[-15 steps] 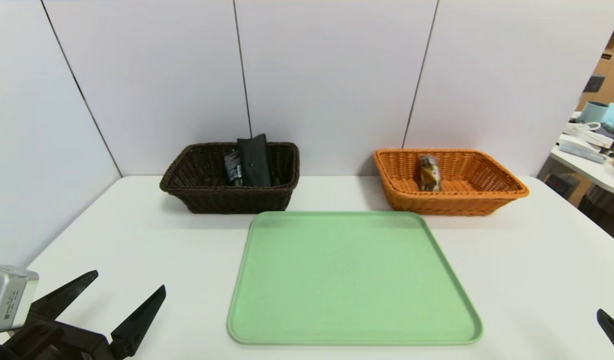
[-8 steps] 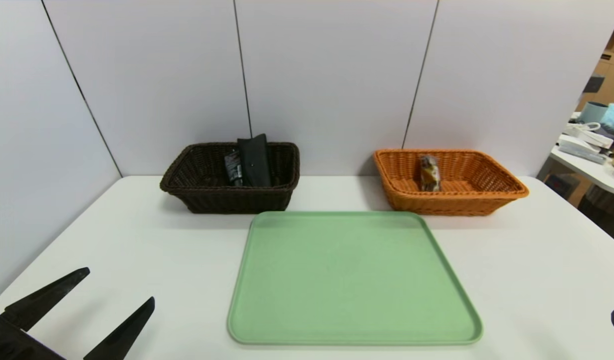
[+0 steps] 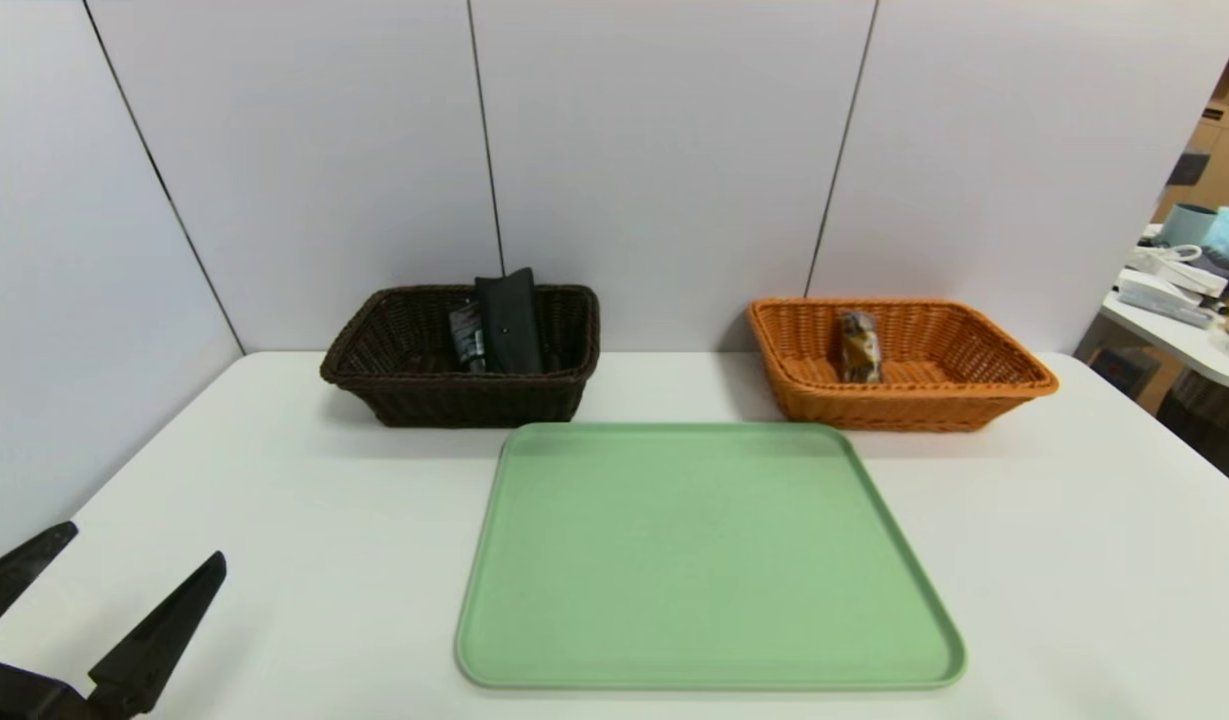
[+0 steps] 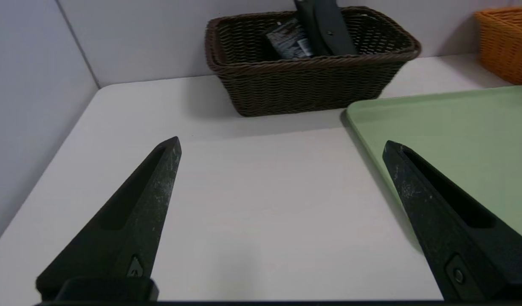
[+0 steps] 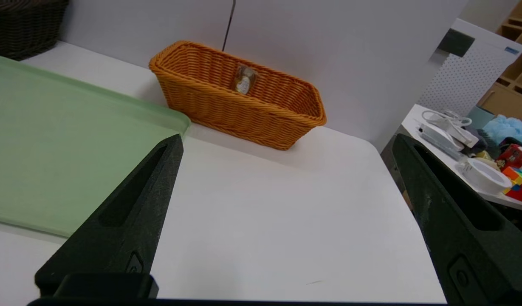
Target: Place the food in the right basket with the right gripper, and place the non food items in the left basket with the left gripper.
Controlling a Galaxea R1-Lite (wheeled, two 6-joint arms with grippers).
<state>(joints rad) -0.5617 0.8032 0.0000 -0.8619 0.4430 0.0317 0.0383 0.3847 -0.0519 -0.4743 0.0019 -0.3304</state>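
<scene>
The dark brown left basket (image 3: 404, 395) (image 4: 311, 91) holds the black tube (image 3: 465, 337) (image 4: 288, 41) and the black glasses case (image 3: 510, 318) (image 4: 326, 25), both leaning on its back wall. The wrapped snack bar (image 3: 859, 346) (image 5: 245, 80) stands inside the orange right basket (image 3: 974, 395) (image 5: 227, 106). My left gripper (image 3: 139, 545) (image 4: 282, 146) hovers open and empty well above the table's near left corner. My right gripper (image 5: 286, 142) is open and empty over the table's near right part, out of the head view.
A bare green tray (image 3: 704, 560) lies in the middle of the white table (image 3: 1074, 540), in front of both baskets. White wall panels close off the back and the left side. A cluttered side table (image 3: 1189, 330) stands off to the right.
My left gripper has drawn back toward the near left corner, its camera box leaving the head view. The right fingertip has slipped out of the head view at the lower right.
</scene>
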